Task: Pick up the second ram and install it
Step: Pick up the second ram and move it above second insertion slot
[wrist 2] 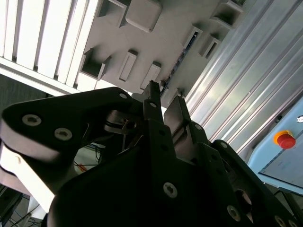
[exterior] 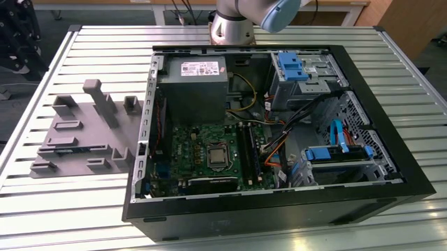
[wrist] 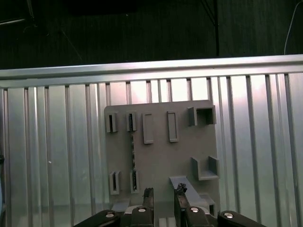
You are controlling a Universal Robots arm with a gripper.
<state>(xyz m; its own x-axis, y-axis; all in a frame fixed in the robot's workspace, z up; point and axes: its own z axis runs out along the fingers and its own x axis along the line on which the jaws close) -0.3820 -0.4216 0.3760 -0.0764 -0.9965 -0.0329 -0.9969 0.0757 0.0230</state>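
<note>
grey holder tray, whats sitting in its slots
A ram stick stands on edge, held between two end posts of the holder tray; the other slots look empty. Its ends are hidden inside the posts, and the hand covers part of the tray.

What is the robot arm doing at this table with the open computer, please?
The arm's gripper hangs open and empty above the grey holder tray, where the second ram stands on edge between its slots. Nothing has been picked up yet. The open computer case lies beside the tray on the slatted table.
</note>
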